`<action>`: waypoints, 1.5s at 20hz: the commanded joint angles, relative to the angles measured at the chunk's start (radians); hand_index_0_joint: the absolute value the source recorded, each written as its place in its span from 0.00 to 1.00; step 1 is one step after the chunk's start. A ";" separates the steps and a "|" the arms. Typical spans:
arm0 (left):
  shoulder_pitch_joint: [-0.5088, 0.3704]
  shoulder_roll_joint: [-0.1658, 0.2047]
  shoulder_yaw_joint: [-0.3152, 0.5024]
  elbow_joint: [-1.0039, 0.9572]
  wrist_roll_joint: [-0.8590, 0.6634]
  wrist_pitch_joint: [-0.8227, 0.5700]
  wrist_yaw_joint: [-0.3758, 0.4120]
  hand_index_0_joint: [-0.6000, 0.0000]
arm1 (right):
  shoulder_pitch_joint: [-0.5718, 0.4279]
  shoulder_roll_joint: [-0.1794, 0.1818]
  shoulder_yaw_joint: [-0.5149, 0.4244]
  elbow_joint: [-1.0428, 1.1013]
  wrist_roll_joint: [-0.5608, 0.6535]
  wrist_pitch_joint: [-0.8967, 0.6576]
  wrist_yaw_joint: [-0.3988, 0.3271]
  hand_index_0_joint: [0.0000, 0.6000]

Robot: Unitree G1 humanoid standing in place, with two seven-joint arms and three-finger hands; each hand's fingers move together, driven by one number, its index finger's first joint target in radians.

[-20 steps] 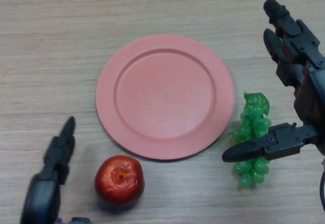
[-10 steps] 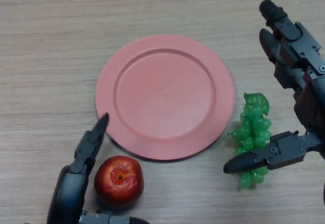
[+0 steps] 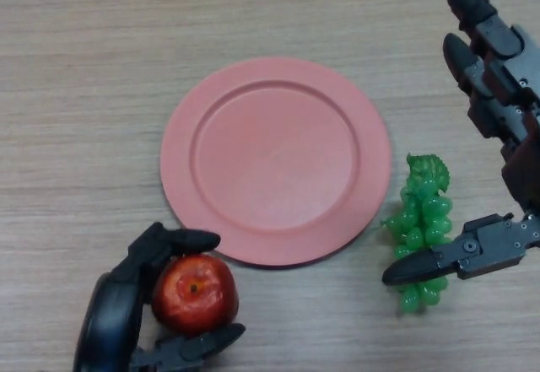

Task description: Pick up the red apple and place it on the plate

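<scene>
Grasp stage, apple not yet lifted as far as I can judge. My left hand [image 3: 118, 321] sits at the near-left of the wooden table [image 3: 84, 94], fingers [image 3: 173, 241] curled over the far side of the red apple [image 3: 196, 293] and thumb [image 3: 190, 347] hooked under its near side, so the fruit is pinched between them. The apple shows its stem dimple facing up and sits just beside the near rim of the pink plate [image 3: 276, 159], close to it but not on it; I cannot tell whether it rests on the table or has cleared it. The plate is bare, nothing on it. My right hand [image 3: 498, 136] is idle at the far right, fingers straight and spread wide from the thumb, holding nothing; its thumb lies across the lower part of a bunch of green grapes [image 3: 422, 212], which sits just off the plate's right rim. Done, by my reading: reach and closure on the apple. Left: lift it, carry it the short way forward and right over the rim, set it down inside the plate's well, release. Grip looks wrapped rather than fingertip-only, which I judge adequate for a round, smooth fruit.
</scene>
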 commanded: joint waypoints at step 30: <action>-0.625 0.001 0.128 0.080 -0.024 0.226 -0.122 1.00 | -0.114 -0.077 -0.171 0.027 0.105 -0.192 -0.111 0.00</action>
